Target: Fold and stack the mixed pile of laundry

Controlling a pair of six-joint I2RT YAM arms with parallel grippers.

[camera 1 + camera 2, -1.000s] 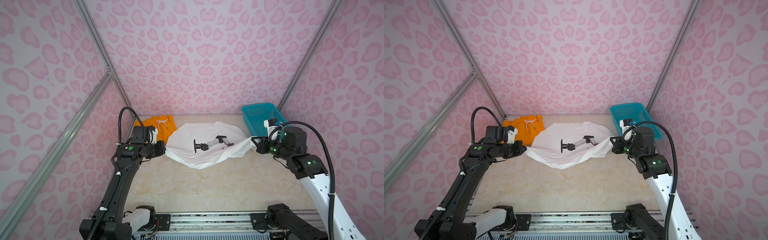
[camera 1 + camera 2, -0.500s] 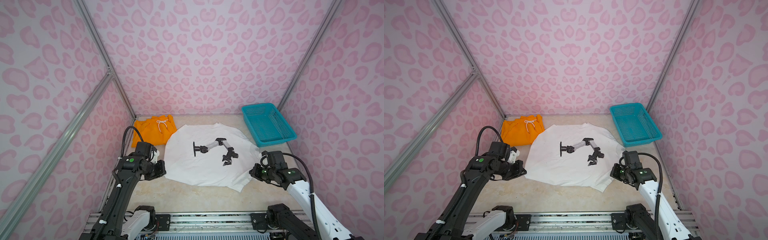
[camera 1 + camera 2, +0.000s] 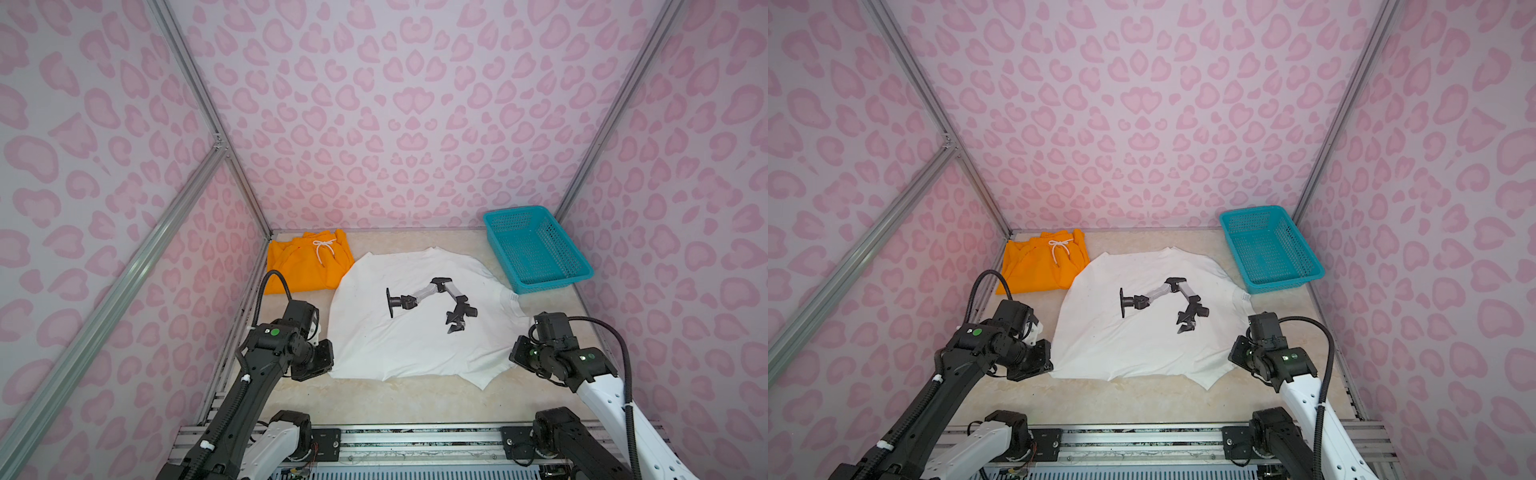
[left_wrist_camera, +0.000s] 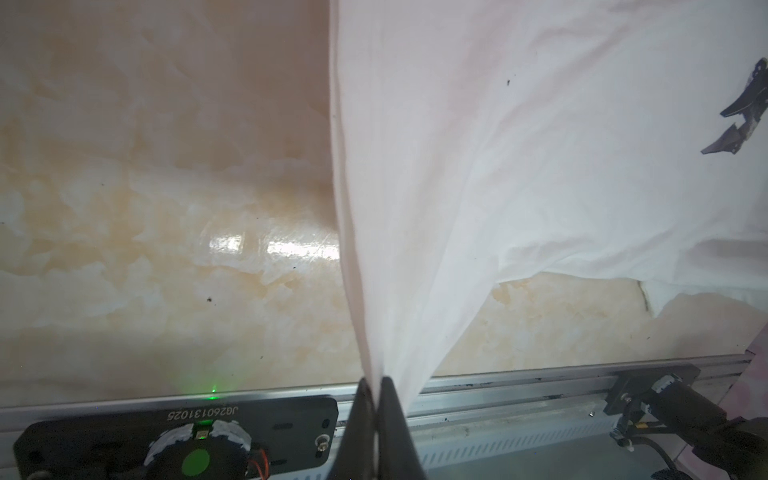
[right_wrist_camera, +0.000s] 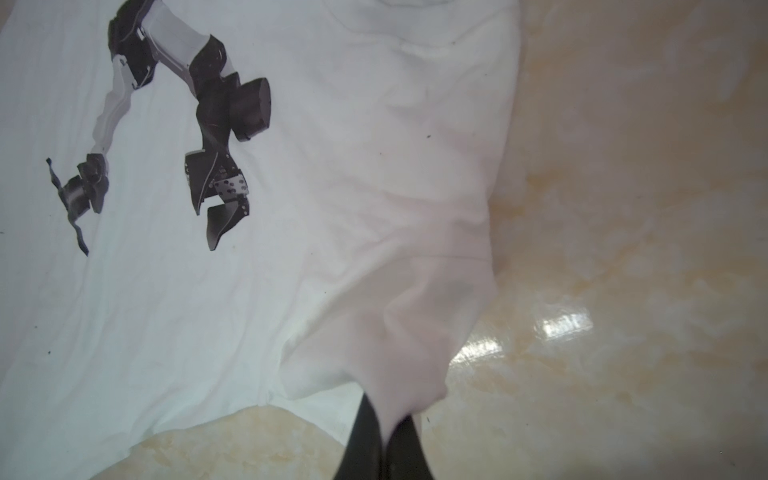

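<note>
Top views, shirt: the white T-shirt [image 3: 374, 340] lies spread print-up in the middle of the table [image 3: 415, 399]; collar toward the right
Top views, shorts: the orange shorts [image 3: 307, 266] sit in the far left corner, just beside the shirt's far left edge
Top views, basket: the teal basket [image 3: 548, 282] stands in the far right corner, near the shirt's right sleeve
Top views, left arm: elbow raised, wrist bent low; the left gripper [image 3: 330, 370] meets the shirt's near left corner
Top views, right arm: forearm angled forward, wrist low; the right gripper [image 3: 1233, 357] meets the shirt's near right edge
Left wrist view: jaws pinched together on a fold of white cloth; the fabric runs away from them in a taut ridge, lifted off the table
Right wrist view: jaws clamped on a gathered bunch of the shirt's edge; the black-grey print [image 5: 216, 124] lies flat beyond them
</note>
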